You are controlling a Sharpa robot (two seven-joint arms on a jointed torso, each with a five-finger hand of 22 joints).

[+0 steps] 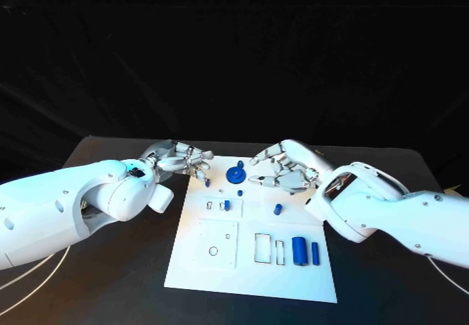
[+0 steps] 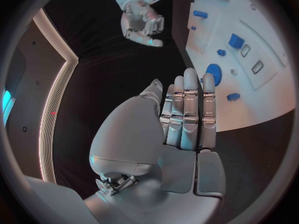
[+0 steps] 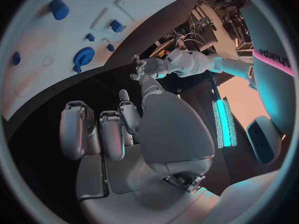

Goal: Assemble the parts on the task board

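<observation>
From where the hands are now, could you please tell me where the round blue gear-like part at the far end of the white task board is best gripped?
I'd pinch the round blue gear-like part across its toothed rim, coming down from above. It lies flat on the white task board, so only rim and top seem reachable. The right hand looks nearest, open.

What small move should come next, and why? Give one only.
Probably lower the right hand toward the blue gear beside its fingers. Both hands hold nothing, the left hand sits at the task board's far left corner, and the gear lies nearest the right one.
</observation>
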